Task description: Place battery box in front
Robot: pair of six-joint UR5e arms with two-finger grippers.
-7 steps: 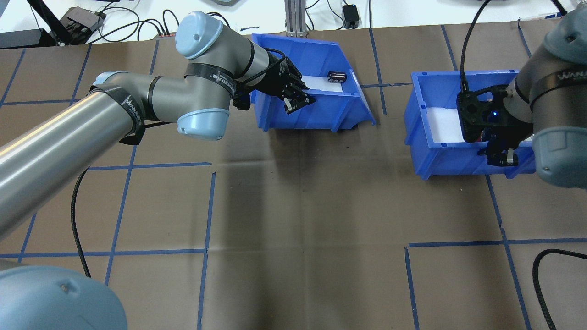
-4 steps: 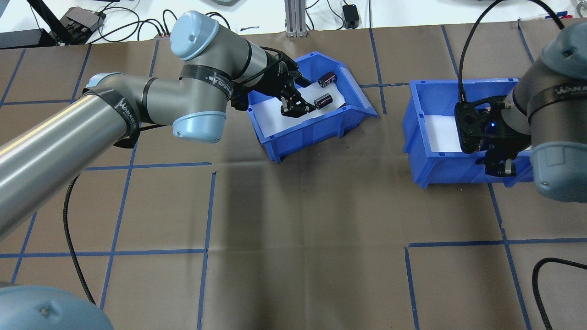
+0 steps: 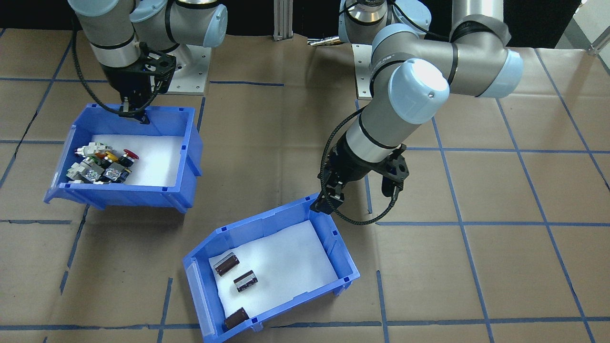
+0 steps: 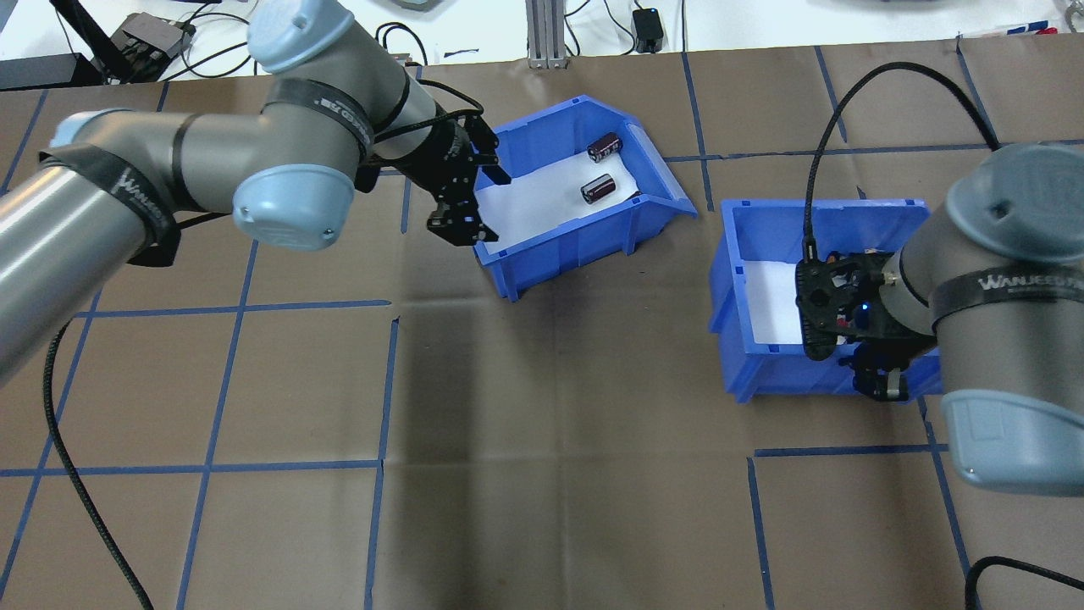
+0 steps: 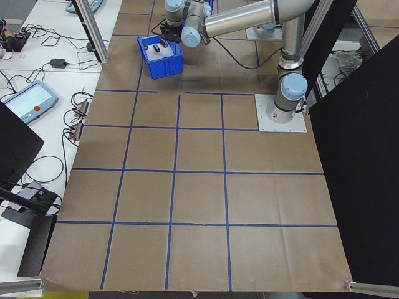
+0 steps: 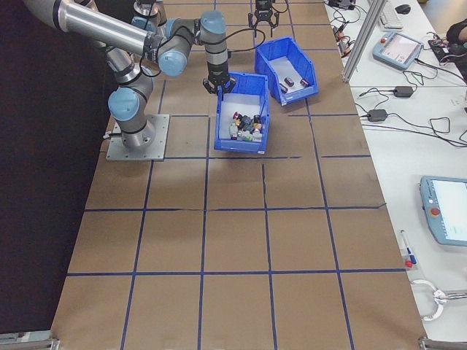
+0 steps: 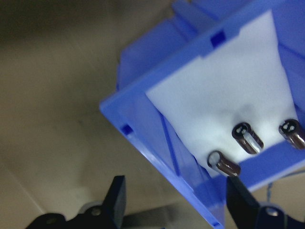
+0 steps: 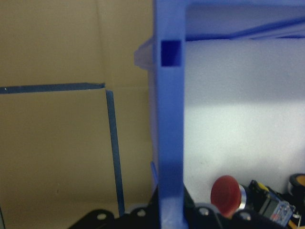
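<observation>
Brown table [image 4: 542, 474], blue tape grid [image 4: 292, 466]

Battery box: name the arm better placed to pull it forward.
Left. The left gripper is open at the battery box rim; the right gripper clamps the switch bin.

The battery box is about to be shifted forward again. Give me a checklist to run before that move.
1. Left end effector open: ok, fingers apart at the battery box rear corner.
2. Grip on battery box: not ok, nothing clamped.
3. Cylinders contained: ok, three lie on the foam.
4. Box square to the tape grid: not ok, skewed.
5. Right end effector shut on the switch bin wall: ok.
</observation>
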